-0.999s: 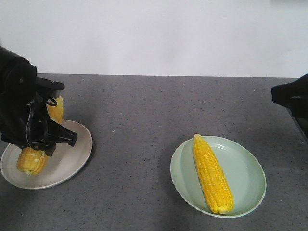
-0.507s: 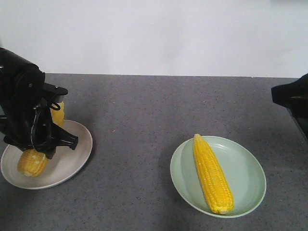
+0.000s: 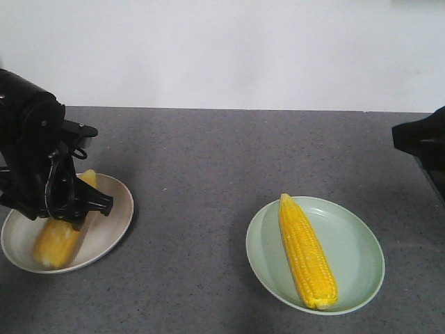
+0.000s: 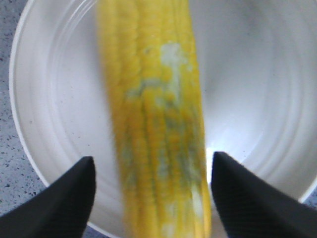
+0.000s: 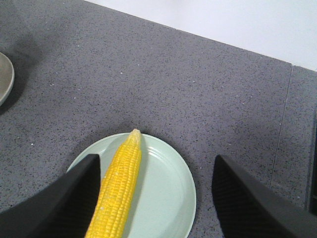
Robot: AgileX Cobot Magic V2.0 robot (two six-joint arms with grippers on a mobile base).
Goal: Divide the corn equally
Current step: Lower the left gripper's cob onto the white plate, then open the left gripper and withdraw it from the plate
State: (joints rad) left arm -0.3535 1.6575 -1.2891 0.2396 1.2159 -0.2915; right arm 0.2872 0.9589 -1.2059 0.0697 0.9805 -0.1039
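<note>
One corn cob (image 3: pixel 55 240) lies on the white plate (image 3: pixel 119 209) at the left, partly hidden by my left gripper (image 3: pixel 73 212) just above it. In the left wrist view that cob (image 4: pixel 153 124) is blurred, and it runs between the spread fingers (image 4: pixel 69 198) with a gap on each side, so the gripper is open. A second corn cob (image 3: pixel 306 250) lies on the pale green plate (image 3: pixel 358 240) at the right. My right gripper (image 5: pixel 156 198) hangs open well above that plate (image 5: pixel 171 193), its cob (image 5: pixel 119 183) near the left finger.
Both plates sit on a dark grey speckled counter (image 3: pixel 208 174) backed by a white wall. The black right arm (image 3: pixel 421 139) enters at the right edge. A seam in the counter (image 5: pixel 280 129) runs along the right side.
The left cob was held tilted above the white plate; it now lies flat on the plate, let go by the left gripper. The right arm and the green plate's cob have not moved.
</note>
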